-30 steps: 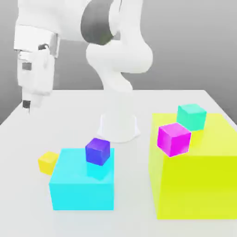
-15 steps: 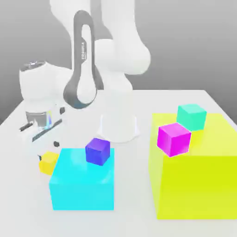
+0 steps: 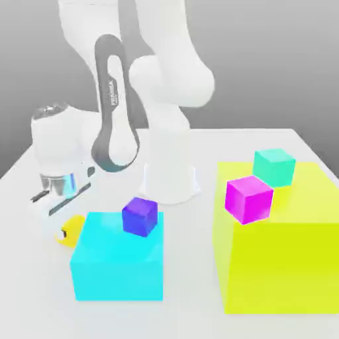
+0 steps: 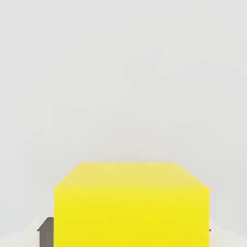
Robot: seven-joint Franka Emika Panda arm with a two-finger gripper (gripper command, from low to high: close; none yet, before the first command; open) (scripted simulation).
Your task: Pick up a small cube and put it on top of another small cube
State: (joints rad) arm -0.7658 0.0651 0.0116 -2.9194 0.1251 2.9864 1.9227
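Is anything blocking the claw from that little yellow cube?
No. The gripper is already down at the small yellow cube, whose sides sit between the fingers. Nothing visible lies between them.

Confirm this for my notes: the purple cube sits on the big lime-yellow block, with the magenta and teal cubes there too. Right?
Not quite. The exterior view shows the purple cube on the cyan block. The magenta cube and teal cube do sit on the lime-yellow block.

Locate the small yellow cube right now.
The yellow cube sits on the table at the exterior view's left, beside the cyan block, under the end effector.
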